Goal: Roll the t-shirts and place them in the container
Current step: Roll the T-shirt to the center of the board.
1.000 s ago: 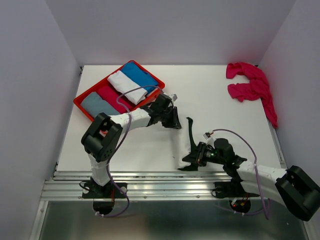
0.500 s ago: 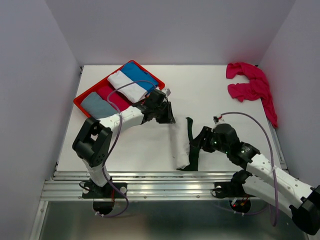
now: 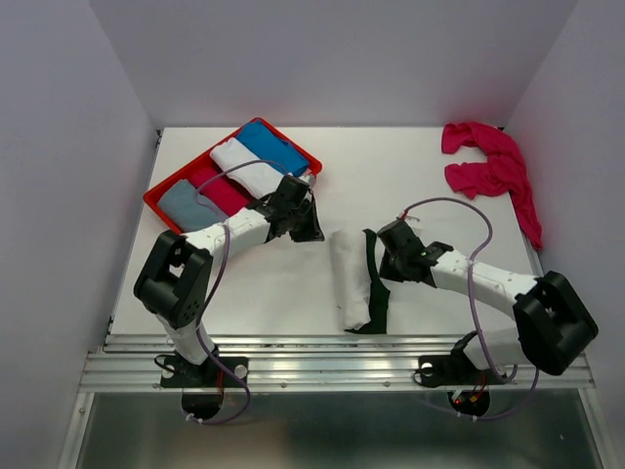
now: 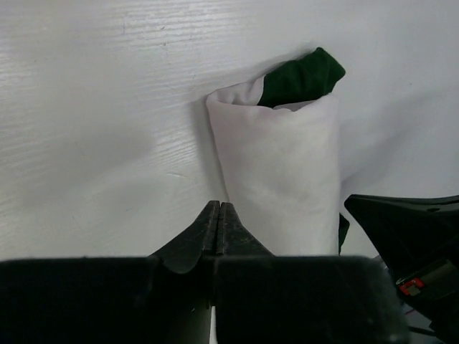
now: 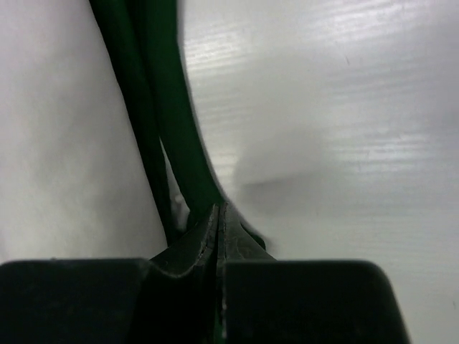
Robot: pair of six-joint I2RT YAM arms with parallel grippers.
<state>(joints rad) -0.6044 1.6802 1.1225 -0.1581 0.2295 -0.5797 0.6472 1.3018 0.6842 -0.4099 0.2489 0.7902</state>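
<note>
White counter (image 3: 420, 176) between pale lilac walls, both arm bases at its near edge. Landmark: the red tray (image 3: 156, 200), which holds rolled cloths in blue, white, pink and grey. White t-shirt (image 3: 350, 278) lies just off the tray's near corner, toward mid-counter, wound into a tight tube with its long axis running away from the arms. From the left wrist the roll (image 4: 280, 179) looks firm, with a bit of dark green sleeve (image 4: 301, 75) poking out of its far end. A second strip of green sleeve (image 3: 376, 283) trails loose along the side of the roll away from the tray, and shows as a dark band (image 5: 143, 107) from the right wrist. Left claw (image 3: 311, 233) sits between tray and roll, tips pressed together and empty, aimed at the roll but apart from it. Right claw (image 3: 381, 259) is on the roll's far side from the tray, also fully closed. Its tips meet at the edge of the loose sleeve, and I see green cloth caught between them. Pink t-shirts (image 3: 488, 161) lie heaped and unrolled, well apart from the tray at the opposite far corner. Judgement: the white shirt's roll is all but finished. The next move calls for tucking in that stray sleeve or carrying the roll to the tray, then fetching a pink shirt and spreading it flat. Risk: a careless lift could let the tube unwind.
</note>
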